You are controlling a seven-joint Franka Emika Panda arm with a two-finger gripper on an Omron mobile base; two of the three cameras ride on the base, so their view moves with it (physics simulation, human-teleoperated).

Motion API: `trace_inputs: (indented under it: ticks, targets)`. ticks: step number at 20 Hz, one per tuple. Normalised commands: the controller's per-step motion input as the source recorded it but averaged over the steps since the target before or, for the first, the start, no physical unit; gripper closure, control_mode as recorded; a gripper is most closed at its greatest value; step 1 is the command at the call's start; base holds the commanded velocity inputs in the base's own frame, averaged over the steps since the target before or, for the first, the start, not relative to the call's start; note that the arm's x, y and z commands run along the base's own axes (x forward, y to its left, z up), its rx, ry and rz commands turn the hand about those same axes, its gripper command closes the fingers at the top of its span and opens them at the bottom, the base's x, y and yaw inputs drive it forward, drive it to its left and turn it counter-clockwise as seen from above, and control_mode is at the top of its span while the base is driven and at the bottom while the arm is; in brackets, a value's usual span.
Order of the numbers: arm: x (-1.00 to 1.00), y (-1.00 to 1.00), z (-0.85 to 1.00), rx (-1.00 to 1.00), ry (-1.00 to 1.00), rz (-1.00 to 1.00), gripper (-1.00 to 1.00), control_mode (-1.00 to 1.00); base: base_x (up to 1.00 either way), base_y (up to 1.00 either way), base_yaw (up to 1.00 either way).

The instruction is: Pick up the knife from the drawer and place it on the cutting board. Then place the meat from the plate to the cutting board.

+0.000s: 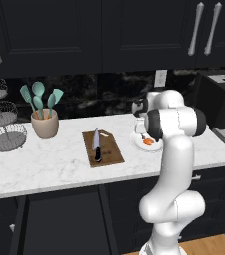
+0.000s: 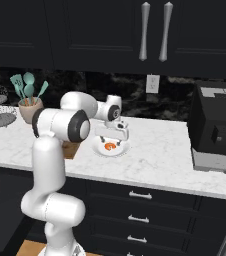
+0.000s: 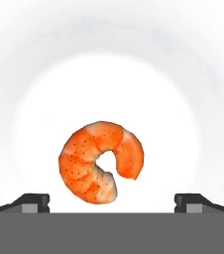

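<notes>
The knife [image 1: 96, 144], silver blade and black handle, lies lengthwise on the dark-brown cutting board [image 1: 109, 149]; a corner of the board [image 2: 70, 149] shows behind my arm. To its right the white plate [image 1: 157, 147] holds the meat [image 1: 149, 142], a curled orange-red lump. My gripper [image 2: 111, 139] hangs open just above the plate [image 2: 96, 148], straddling the meat [image 2: 110, 146]. In the hand view the meat [image 3: 99, 161] lies on the plate [image 3: 109, 79] between my fingertips [image 3: 34, 202], untouched. The wide dark drawer [image 1: 59, 219] sits under the counter below the board; I cannot tell if it is open.
A beige pot of teal utensils [image 1: 45, 122] and a tiered wire basket [image 1: 2, 124] stand at the left of the marble counter. A black appliance [image 2: 217, 125] stands at the right. Dark upper cabinets hang overhead.
</notes>
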Motion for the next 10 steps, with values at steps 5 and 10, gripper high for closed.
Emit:
trace_inputs:
  ticks: [5, 10]
  targets:
    - [0.13, 0.12, -0.16, 0.0, 0.0, 0.0, -1.0, -1.0, 0.0, 0.0, 0.0]
    - [-0.02, 0.0, -0.08, 0.0, 0.0, 0.0, -1.0, -1.0, 0.0, 0.0, 0.0]
